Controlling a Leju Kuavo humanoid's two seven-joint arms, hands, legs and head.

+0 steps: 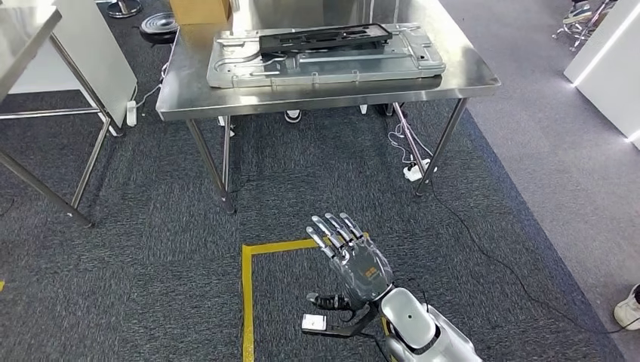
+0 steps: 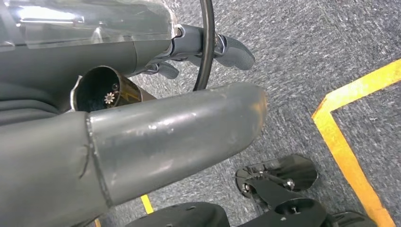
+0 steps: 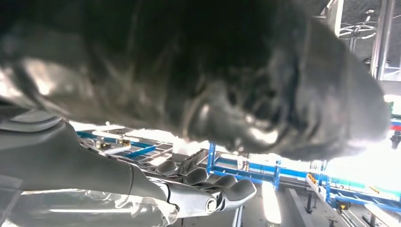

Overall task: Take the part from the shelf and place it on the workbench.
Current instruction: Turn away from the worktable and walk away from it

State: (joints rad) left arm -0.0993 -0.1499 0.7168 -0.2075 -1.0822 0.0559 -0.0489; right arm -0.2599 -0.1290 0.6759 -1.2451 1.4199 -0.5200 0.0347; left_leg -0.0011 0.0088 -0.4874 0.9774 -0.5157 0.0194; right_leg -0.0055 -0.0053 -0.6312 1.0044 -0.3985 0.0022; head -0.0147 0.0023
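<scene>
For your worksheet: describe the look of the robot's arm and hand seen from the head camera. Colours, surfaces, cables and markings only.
The right hand has pale silver, segmented fingers and a dark grey back carrying a small orange marking. Behind it, the forearm is a smooth, glossy silver shell. Thin black cables loop beside the wrist, next to a small white tag.

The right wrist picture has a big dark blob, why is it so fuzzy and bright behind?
In the right wrist view, the hand sits too close, so its thumb blurs dark against glaring backlight. The head view is sharp and evenly lit, with soft glare on the steel workbench.
</scene>
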